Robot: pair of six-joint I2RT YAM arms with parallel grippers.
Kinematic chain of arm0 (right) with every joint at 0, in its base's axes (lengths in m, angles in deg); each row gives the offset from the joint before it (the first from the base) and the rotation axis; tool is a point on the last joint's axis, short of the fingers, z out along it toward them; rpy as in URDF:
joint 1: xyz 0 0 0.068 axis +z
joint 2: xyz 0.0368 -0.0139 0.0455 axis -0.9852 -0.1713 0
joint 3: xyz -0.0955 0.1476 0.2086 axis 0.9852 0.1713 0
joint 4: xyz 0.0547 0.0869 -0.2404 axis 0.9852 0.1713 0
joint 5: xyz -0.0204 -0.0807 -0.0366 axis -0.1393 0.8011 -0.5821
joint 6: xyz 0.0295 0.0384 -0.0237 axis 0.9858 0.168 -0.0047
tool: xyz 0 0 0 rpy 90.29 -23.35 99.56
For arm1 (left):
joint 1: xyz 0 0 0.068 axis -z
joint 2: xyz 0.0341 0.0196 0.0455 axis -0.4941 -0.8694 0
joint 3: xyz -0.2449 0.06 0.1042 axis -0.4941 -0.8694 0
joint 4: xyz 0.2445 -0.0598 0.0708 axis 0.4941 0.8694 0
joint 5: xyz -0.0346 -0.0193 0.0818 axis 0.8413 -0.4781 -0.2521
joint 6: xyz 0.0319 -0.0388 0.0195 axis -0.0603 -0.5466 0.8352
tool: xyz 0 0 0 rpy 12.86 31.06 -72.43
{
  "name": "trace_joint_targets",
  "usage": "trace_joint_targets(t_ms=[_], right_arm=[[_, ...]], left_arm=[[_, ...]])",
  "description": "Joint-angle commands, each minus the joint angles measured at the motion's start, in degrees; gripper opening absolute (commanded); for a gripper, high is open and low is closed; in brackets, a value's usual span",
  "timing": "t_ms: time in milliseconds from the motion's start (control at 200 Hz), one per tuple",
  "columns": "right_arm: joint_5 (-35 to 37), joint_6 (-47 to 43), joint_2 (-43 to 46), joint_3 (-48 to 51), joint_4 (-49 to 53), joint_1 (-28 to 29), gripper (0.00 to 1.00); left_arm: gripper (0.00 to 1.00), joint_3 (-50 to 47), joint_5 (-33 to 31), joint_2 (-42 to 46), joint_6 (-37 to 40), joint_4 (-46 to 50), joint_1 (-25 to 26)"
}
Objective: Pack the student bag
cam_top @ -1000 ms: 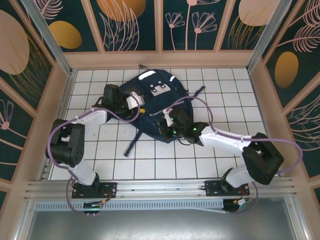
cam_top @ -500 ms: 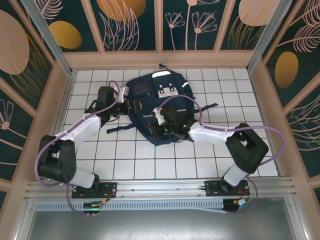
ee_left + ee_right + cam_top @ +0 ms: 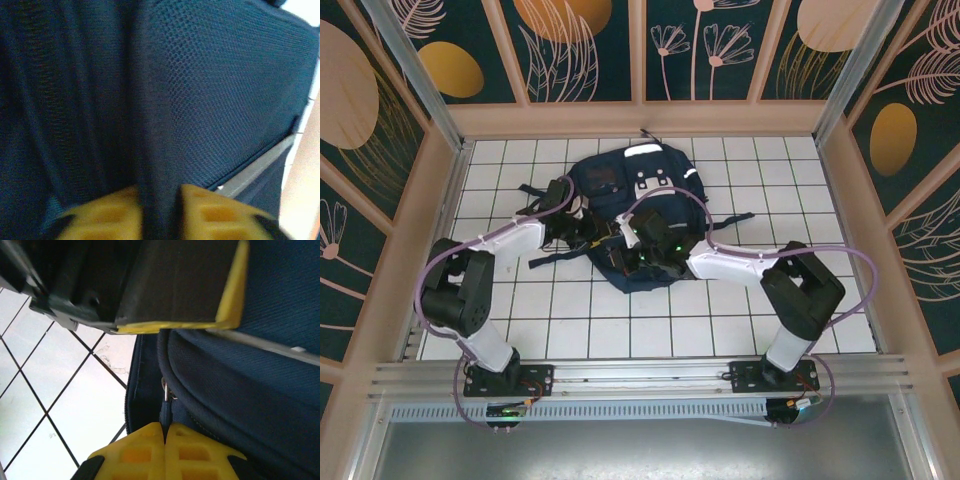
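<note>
Two-armed, reaches in from the near edge of the white-tiled desk (image 3: pixel 620 320) and takes the student bag (image 3: pixel 610 185) from both sides.

With the left end effector (image 3: pixel 160 215), clamps an upright fold of the bag's navy fabric tight between yellow fingers (image 3: pixel 112 212); has mesh weave to the right of the fold and a pale grey stripe (image 3: pixel 260 167) slanting below it.

With the right end effector (image 3: pixel 164 447), presses yellow fingertips together on a thin navy zip tab (image 3: pixel 164 415) hanging from a small metal ring (image 3: pixel 165 386) at the bag's edge, beside bare white tiles. Catches, just beyond that tab in the right wrist view, one yellow finger of the left end effector lying along the bag's curved seam.

From overhead, sets the two end effectors near each other over the bag's near-left part, the left one at the left flank, the right one just beside it toward the near rim; contact between them impossible to judge there.

Has the bag lying flat at the centre of the desk's far half, front up, white-grey buckle patch (image 3: pixel 648 183) on top, white reflective stripes (image 3: pixel 642 150) at the far end and right side. Lets dark straps (image 3: pixel 555 258) trail onto the tiles to left and right.

Ends, beyond the desk, at wood-framed wall panels (image 3: pixel 580 50) painted with leaves and orange discs.
</note>
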Motion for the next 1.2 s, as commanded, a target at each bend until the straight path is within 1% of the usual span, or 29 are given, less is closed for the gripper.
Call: trace_joint_targets(t_ms=[0,80,150,295,385,450,500,536,576,631,701,736,781,831,871,921,951,991,1021,1056,1116,1196], right_arm=[[3.0,-3.4,0.5,-2.5,2.4,1.6,0.0],[8.4,-7.4,1.5,-1.7,7.6,0.9,0.0],[11.2,-10.4,2.9,-0.2,10.4,-0.6,0.0],[12.2,-11.7,7.2,4.0,12.4,-5.2,0.0],[11.8,-10.7,9.9,7.0,11.3,-8.6,0.0],[12.3,-10.2,10.6,8.3,10.9,-10.6,0.0],[13.2,-10.1,10.3,8.9,10.6,-11.7,0.0],[13.5,-10.4,9.8,9.0,10.4,-12.2,0.0],[14.1,-11.2,9.1,8.8,10.5,-11.8,0.0],[14.6,-12.9,8.3,7.8,10.7,-9.3,0.0],[12.9,-11.6,7.5,6.3,9.3,-5.7,0.0],[8.4,-9.9,6.9,5.9,7.4,-4.5,0.0],[5.5,-7.7,5.9,5.2,4.9,-3.2,0.0],[3.6,-5.5,4.4,4.2,2.5,-1.7,0.0],[3.2,-4.1,3.1,3.1,1.7,-0.9,0.0],[3.1,-2.9,1.4,1.6,1.3,-0.3,0.0],[2.9,-2.3,0.7,0.8,1.2,-0.1,0.0],[2.3,-1.9,0.0,0.0,0.8,0.2,0.0],[2.0,-1.7,-0.4,-0.3,0.2,0.4,0.0],[1.8,-1.8,-0.6,-0.5,0.0,0.9,0.0],[2.2,-2.1,-1.1,-1.3,0.5,1.3,0.0],[3.7,-2.5,-0.8,-1.0,0.8,1.1,0.0]], left_arm=[[0.0,7.4,-5.0,-3.7,4.8,9.7,0.2],[0.0,13.5,-8.9,-5.6,10.7,16.9,-0.5],[0.0,15.9,-10.3,-6.4,13.9,20.2,-2.0],[0.0,16.9,-12.8,-7.3,18.3,22.7,-5.8],[0.0,19.1,-13.4,-8.6,24.9,24.4,-5.9],[0.0,20.2,-15.8,-9.0,29.1,24.7,-5.9],[0.0,19.7,-18.9,-8.4,31.3,22.7,-5.9],[0.0,19.1,-19.9,-7.8,32.9,20.8,-5.9],[0.0,19.2,-20.7,-7.6,35.0,19.3,-5.9],[0.0,21.5,-22.8,-8.8,36.1,19.1,-6.1],[0.0,27.2,-24.2,-12.3,36.5,20.9,-6.4],[0.0,30.8,-24.3,-14.5,36.7,22.3,-6.5],[0.11,35.1,-25.6,-17.2,36.1,24.2,-6.9],[0.28,39.9,-27.7,-19.8,33.7,27.5,-7.2],[0.34,44.3,-28.1,-21.3,31.1,32.9,-7.3],[0.36,47.4,-26.0,-21.5,28.1,38.5,-7.3],[0.37,45.9,-24.1,-19.8,26.0,39.0,-7.3],[0.4,41.1,-21.0,-16.3,23.3,37.3,-7.3],[0.47,36.3,-18.8,-13.3,21.6,34.9,-7.2],[0.51,31.0,-17.2,-10.0,19.7,32.1,-7.2],[0.52,24.1,-15.4,-6.0,17.5,29.7,-7.2],[0.52,18.1,-13.7,-2.9,14.5,26.7,-7.2]])
